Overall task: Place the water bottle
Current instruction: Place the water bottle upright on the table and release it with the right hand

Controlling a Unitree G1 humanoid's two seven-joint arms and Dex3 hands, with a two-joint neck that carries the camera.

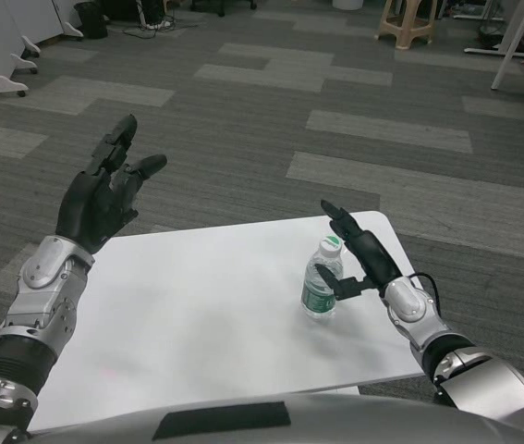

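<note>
- Bottle (322, 282) stands upright on the bench (197, 305), toward its right edge and nearer the far right corner than the near one, white cap up and green label around its lower half.
- The right robot hand (359, 259) sits just beside the bottle on its right, fingers spread and stretched upward, with the thumb reaching toward the label; it looks to be touching or nearly touching, but no grip is closed around the bottle.
- The left robot hand (104, 194) is raised over the bench's far left corner, fingers wide and holding nothing, well apart from the bottle.
- As I read it, the bottle is already set down and the step is a clean release.
- To do it well, draw the right robot hand straight out to the right, away from the bottle, keeping the thumb off the label so nothing drags or tips it.
- The bottle is tall and narrow, likely light, so a sideways brush could topple it toward the right edge.
</note>
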